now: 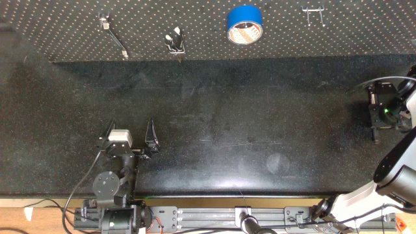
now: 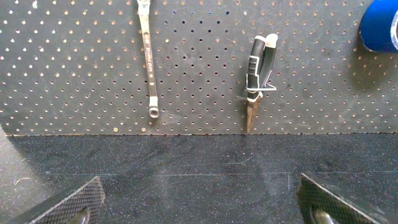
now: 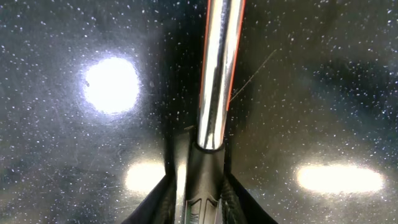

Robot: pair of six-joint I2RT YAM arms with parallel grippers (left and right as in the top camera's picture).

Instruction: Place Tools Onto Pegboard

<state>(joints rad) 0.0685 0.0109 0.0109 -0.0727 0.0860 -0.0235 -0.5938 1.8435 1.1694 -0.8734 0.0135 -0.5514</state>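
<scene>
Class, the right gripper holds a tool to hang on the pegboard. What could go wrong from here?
1. The right gripper pinches the tool by its handle, so the long shaft could tilt or slip.
2. The free hook is small; the tool may miss it and drop.
3. The tape hangs near that hook and could be knocked.

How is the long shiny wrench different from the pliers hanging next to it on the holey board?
The wrench is bare silver metal all over; the pliers have black-and-white grips. The wrench is long and thin; the pliers are shorter and fatter. The wrench hangs with its ring end down; the pliers hang nose down in a wire holder. Both hang nearly upright on the pegboard.
</scene>
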